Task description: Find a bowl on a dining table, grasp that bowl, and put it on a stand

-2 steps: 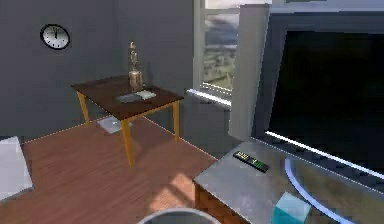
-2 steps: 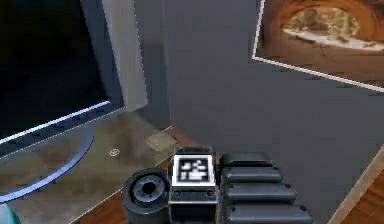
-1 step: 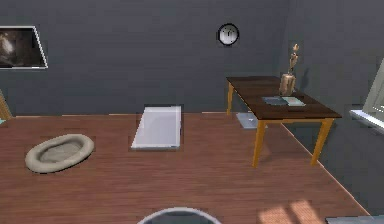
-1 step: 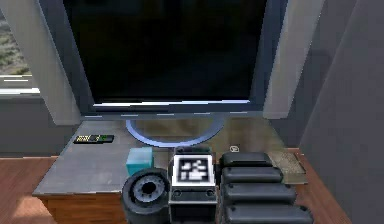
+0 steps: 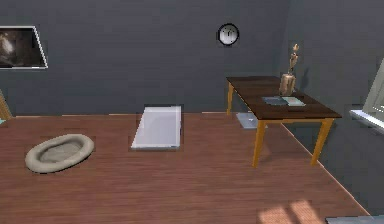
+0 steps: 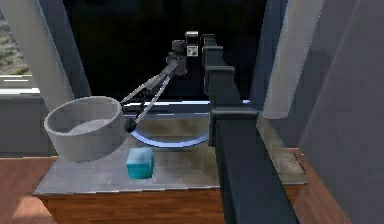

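Grasp stage, I judge: my gripper (image 6: 128, 114) is pointing at the grey bowl (image 6: 85, 128) left of centre in the arm side view, whether I am holding it I cannot tell, and a steady lift is coming due.

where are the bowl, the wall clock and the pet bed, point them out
bowl (image 6: 80, 140), arm side view, on its grey outer wall
wall clock (image 5: 228, 35), forward view, on the middle of its face
pet bed (image 5: 56, 166), forward view, on its front rim
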